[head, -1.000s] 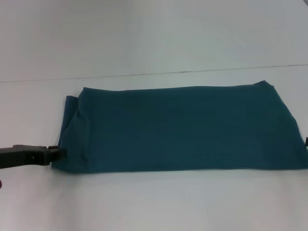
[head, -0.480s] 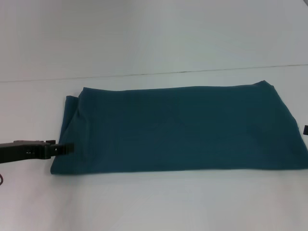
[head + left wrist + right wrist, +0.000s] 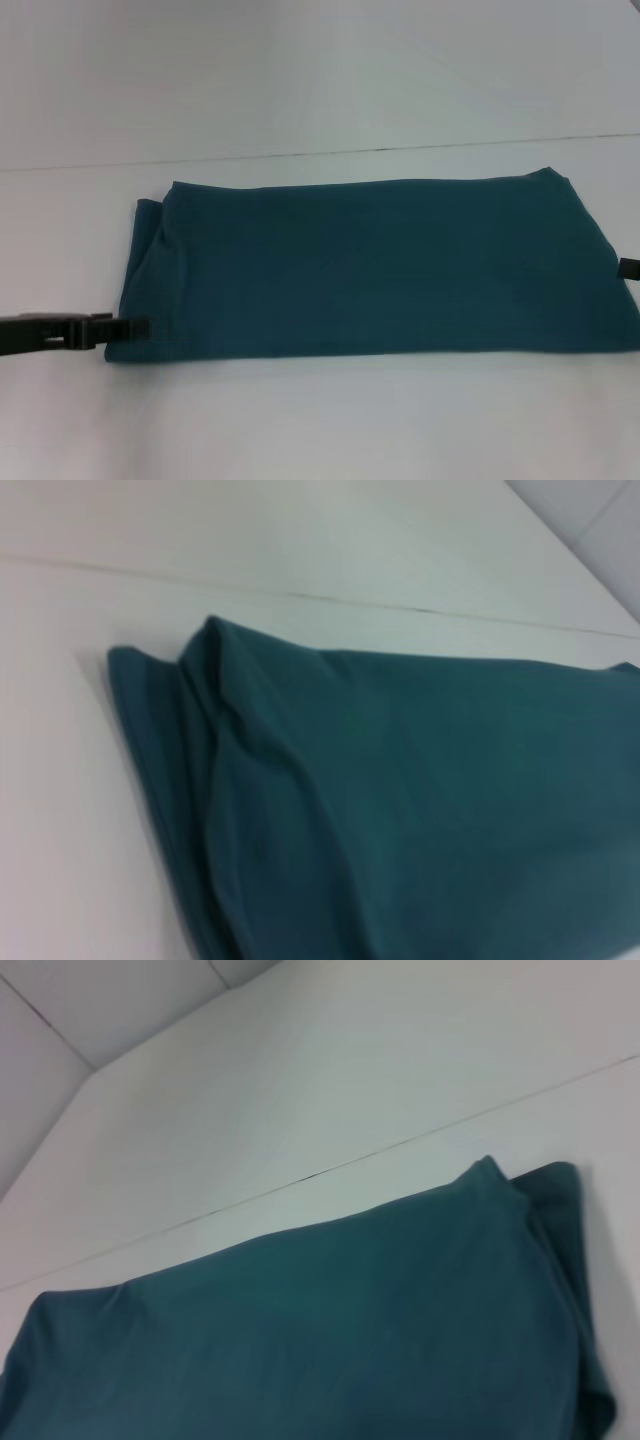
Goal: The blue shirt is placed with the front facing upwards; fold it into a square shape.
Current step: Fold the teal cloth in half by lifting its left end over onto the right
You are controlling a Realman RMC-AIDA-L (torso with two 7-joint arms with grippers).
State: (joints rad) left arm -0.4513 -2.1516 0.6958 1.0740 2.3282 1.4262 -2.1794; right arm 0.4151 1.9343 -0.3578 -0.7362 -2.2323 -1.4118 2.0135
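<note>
Left end effector [image 3: 138, 326] comes in low from the left edge of the head view, dark and flat to the tabletop [image 3: 320, 420], its tip at the near left corner of the blue shirt [image 3: 370, 265]; tip overlaps the cloth edge, not clamped on fabric, but whether the fingers are apart cannot be told. The blue shirt lies folded into a long band across the middle of the tabletop, plain side up, no lettering showing. Its left end is layered, with a narrow under-layer sticking out past the top fold; the left wrist view shows soft ridges there. The tabletop is plain white with one thin dark seam [image 3: 330, 152] running across behind the shirt. Right end effector [image 3: 630, 268] shows only as a small dark piece at the right edge, at the shirt's right end; its state cannot be told.
</note>
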